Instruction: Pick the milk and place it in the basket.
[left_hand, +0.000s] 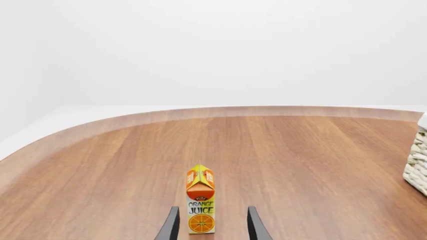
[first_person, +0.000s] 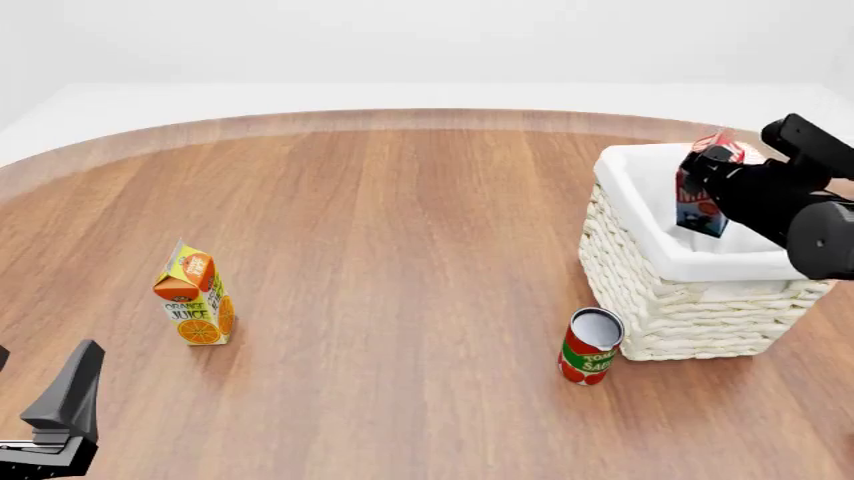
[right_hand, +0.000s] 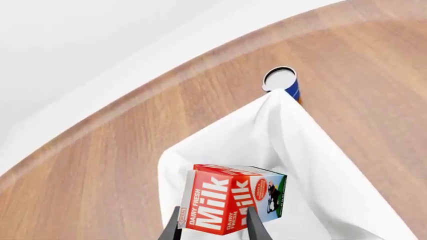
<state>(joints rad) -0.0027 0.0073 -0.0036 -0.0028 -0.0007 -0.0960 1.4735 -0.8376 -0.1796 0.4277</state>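
Observation:
The milk (first_person: 701, 210), a red-topped carton with white "Milk" lettering, hangs tilted in my right gripper (first_person: 717, 160) over the opening of the white wicker basket (first_person: 674, 315). In the right wrist view the fingers (right_hand: 255, 225) are shut on the milk (right_hand: 230, 200), with the basket's white cloth liner (right_hand: 300, 150) below it. I cannot tell whether the carton touches the liner. My left gripper (first_person: 47, 365) is open and empty at the near left; in the left wrist view (left_hand: 213, 210) it points at the orange juice carton.
An orange-and-yellow juice carton (first_person: 196, 295) stands upright on the left of the wooden table, also in the left wrist view (left_hand: 200, 200). A red tomato sauce can (first_person: 590, 347) stands against the basket's near left corner (right_hand: 283, 82). The basket's edge (left_hand: 417, 170) shows in the left wrist view.

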